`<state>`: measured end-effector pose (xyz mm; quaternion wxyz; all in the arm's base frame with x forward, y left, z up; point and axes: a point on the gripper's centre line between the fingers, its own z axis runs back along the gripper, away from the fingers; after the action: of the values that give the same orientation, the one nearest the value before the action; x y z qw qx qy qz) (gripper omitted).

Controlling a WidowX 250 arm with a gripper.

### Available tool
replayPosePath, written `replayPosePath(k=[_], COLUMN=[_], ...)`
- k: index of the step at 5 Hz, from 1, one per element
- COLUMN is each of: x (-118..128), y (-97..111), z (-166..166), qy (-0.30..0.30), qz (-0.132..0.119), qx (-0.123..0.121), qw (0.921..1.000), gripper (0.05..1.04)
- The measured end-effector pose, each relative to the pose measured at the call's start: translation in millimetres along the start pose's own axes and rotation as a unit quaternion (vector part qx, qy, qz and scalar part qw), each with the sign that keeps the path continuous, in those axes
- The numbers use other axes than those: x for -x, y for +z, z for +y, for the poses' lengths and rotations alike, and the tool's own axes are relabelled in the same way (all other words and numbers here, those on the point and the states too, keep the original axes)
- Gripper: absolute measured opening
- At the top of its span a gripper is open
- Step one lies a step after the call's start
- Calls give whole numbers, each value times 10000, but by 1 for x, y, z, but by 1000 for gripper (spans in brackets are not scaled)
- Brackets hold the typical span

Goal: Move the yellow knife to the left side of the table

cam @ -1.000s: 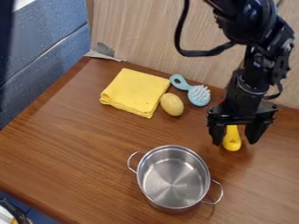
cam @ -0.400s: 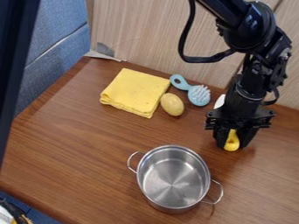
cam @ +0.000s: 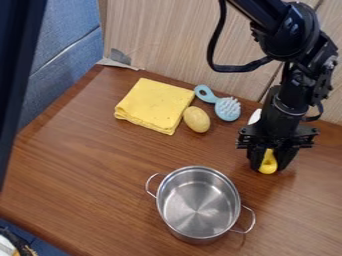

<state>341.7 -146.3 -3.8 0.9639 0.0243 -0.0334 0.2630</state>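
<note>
Over the wooden surface point(cam: 100, 160), our pincer point(cam: 270, 163) grips the yellow knife point(cam: 268, 168), whose handle end we see poking out below.

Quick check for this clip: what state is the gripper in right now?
Gripper: closed on the handle end of the yellow knife, low over the table's right side in the picture.

The camera view looks down at a slant from above the near side of the brown wood-grained table point(cam: 87, 165), facing the far edge, where a pale wood-grain panel point(cam: 167, 30) rises. It is close enough for the right part of the table to run out of view, yet takes in the far left corner and some blue fabric panelling point(cam: 70, 45) beyond.
</note>
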Motion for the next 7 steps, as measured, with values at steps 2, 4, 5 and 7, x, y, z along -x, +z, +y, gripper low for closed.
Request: replayPosePath(k=[2, 4, 5, 7], x=[2, -1, -3, -10], y=[54, 90, 89, 70], z=[2, 78, 126, 184], qy=[37, 1426, 2244, 3436], qz=[-395, -758, -730, -548], qx=[512, 688, 610, 383], qw=[9979, 9845, 9698, 9367], gripper=[527, 527, 527, 527])
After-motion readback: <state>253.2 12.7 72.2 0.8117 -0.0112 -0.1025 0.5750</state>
